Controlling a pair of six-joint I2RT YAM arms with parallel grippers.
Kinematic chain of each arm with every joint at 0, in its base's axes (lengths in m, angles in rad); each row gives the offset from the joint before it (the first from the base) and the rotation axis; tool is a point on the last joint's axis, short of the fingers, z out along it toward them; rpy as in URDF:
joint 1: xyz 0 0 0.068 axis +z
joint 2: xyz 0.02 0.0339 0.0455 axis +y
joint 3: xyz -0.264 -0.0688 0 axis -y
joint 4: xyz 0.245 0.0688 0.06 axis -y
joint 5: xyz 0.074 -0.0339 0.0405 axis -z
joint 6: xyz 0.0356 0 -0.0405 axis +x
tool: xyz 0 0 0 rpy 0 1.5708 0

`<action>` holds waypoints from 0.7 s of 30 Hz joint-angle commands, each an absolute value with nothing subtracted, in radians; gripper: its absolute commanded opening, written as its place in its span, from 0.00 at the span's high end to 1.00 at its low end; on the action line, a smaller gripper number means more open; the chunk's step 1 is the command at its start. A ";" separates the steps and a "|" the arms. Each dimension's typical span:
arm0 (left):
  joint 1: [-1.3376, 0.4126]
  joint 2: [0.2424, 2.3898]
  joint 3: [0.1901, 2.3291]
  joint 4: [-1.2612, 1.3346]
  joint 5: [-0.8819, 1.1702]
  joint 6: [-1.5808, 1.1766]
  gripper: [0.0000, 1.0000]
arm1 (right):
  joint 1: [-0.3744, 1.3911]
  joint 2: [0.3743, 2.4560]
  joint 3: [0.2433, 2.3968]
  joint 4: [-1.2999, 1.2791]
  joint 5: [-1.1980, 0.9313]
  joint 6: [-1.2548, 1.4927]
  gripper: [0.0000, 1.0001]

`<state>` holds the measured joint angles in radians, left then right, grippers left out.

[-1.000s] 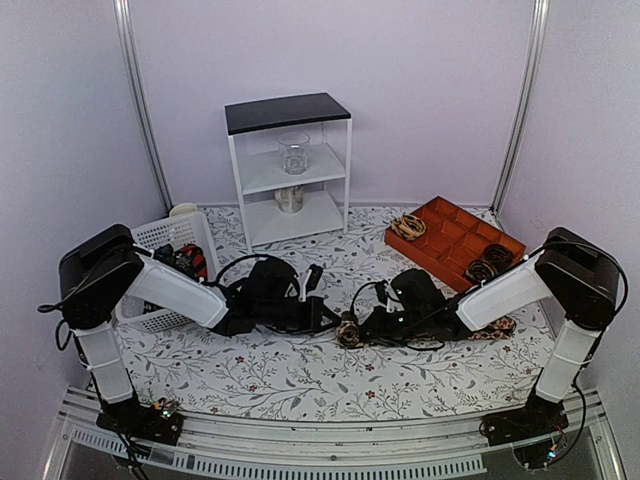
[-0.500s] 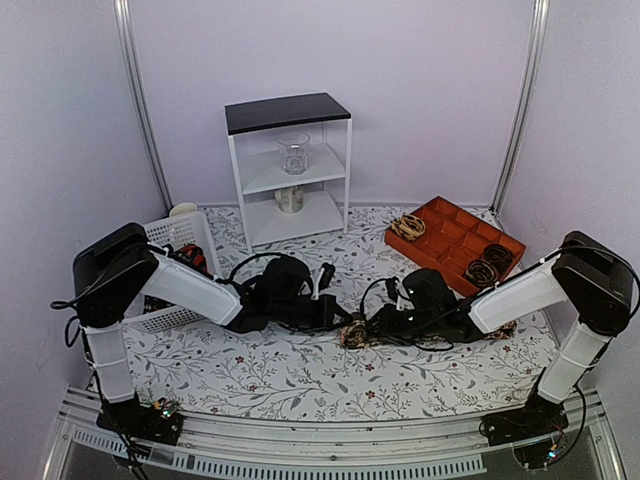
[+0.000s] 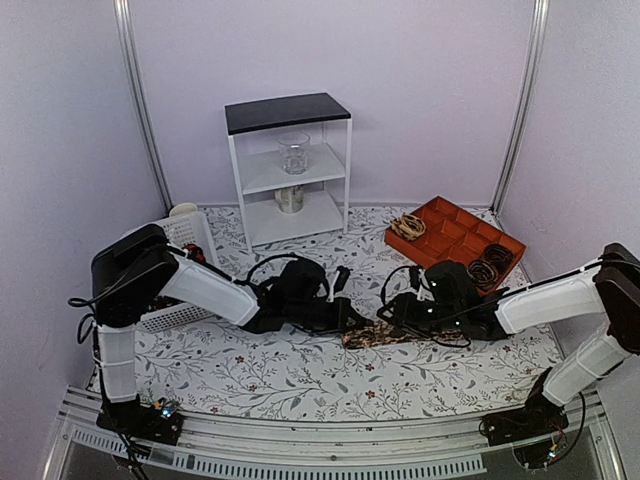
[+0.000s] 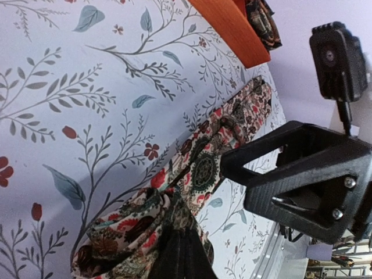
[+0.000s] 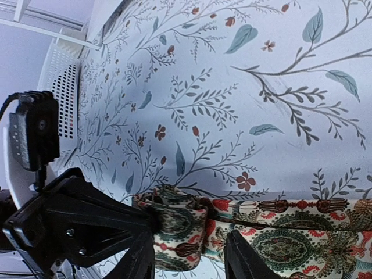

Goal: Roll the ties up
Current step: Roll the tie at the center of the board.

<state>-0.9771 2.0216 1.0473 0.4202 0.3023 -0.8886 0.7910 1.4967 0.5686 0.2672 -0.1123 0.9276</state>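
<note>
One tie (image 3: pixel 385 338) now lies drawn out longer between the fingers, left gripper (image 4: pixel 177 253) clenched on its end, right gripper (image 5: pixel 189 256) spread astride it; rolling looks barely begun.

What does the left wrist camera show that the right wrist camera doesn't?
Only the left wrist view shows the orange plastic tray, with a rolled dark patterned tie in it. Only the right wrist view shows the white plastic mesh basket. Both show the cream-and-red patterned fabric tie lying on the floral tablecloth, its folded end pinched in the left tool.
</note>
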 commanded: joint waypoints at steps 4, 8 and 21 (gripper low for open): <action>-0.993 2.058 1.107 0.408 0.313 -0.876 1.00 | 0.787 1.442 0.551 0.294 -0.152 0.919 0.54; -0.995 2.066 1.128 0.408 0.314 -0.876 1.00 | 0.787 1.509 0.551 0.350 -0.207 0.931 0.54; -0.994 2.002 1.076 0.422 0.262 -0.854 1.00 | 0.787 1.658 0.568 0.437 -0.255 0.945 0.74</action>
